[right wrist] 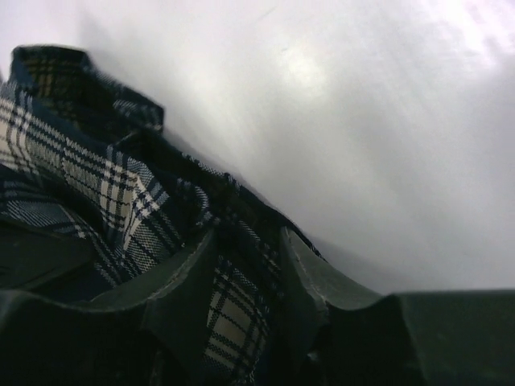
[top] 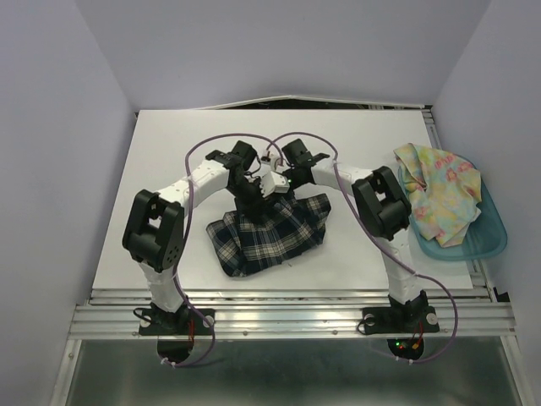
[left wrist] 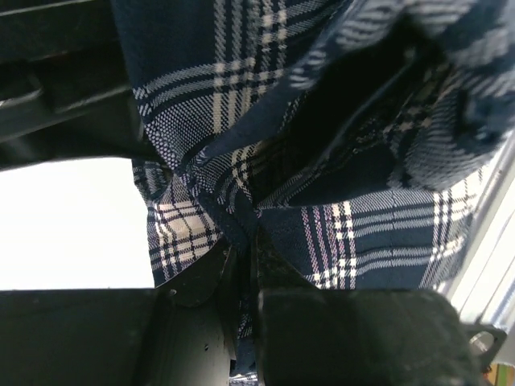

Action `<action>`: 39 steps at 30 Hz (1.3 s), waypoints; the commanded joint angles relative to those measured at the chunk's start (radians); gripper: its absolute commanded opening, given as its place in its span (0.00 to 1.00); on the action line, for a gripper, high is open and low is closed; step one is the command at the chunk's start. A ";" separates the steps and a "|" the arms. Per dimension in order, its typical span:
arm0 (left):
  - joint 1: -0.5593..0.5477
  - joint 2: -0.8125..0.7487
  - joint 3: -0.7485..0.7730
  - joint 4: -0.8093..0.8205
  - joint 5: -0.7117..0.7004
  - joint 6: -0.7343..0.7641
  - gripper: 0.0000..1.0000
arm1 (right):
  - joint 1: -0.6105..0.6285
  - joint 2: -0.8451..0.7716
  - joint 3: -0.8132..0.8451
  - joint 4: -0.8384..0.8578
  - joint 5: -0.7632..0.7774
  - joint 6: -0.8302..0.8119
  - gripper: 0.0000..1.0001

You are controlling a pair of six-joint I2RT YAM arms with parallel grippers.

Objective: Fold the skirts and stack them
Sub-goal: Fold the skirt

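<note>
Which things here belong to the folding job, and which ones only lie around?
Job:
- plaid skirt, pinched by left claw
- floral skirt, not held

Lying about:
- teal bin, under the floral skirt

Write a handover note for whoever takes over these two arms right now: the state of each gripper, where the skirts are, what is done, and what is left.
Left gripper: shut on the plaid skirt, pinching a fold of it.
Right gripper: opening on the plaid skirt, at its far edge.
Plaid skirt: bunched at mid-table between the arms, not folded.
Floral skirt: crumpled in the teal bin at the right, untouched.
Done: no fold is finished.
Left: fold the plaid skirt, fetch and fold the floral skirt, then stack them.
</note>
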 commanded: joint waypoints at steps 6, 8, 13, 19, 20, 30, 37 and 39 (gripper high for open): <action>0.055 0.139 0.055 0.049 -0.007 -0.010 0.04 | -0.163 -0.125 0.099 -0.183 0.333 -0.027 0.50; 0.059 0.172 0.075 0.049 -0.004 -0.009 0.06 | -0.199 -0.212 0.049 -0.194 0.355 -0.076 0.50; 0.062 0.261 0.150 0.037 -0.002 -0.010 0.14 | -0.200 -0.432 -0.082 -0.199 0.311 -0.139 0.47; 0.065 0.321 0.242 -0.032 -0.002 0.009 0.36 | -0.200 -0.665 -0.231 -0.185 0.070 -0.129 0.47; 0.067 0.322 0.265 -0.052 -0.002 0.011 0.40 | -0.200 -0.710 -0.269 -0.176 0.004 -0.119 0.47; 0.102 0.189 0.448 -0.173 -0.019 -0.063 0.69 | -0.004 -0.726 -0.377 -0.070 -0.061 -0.067 0.47; 0.183 -0.024 0.406 -0.083 0.043 -0.240 0.68 | 0.006 -0.557 -0.372 0.033 -0.030 -0.047 0.43; 0.199 -0.101 0.312 -0.005 0.117 -0.286 0.66 | 0.006 -0.520 -0.358 0.062 -0.018 -0.044 0.42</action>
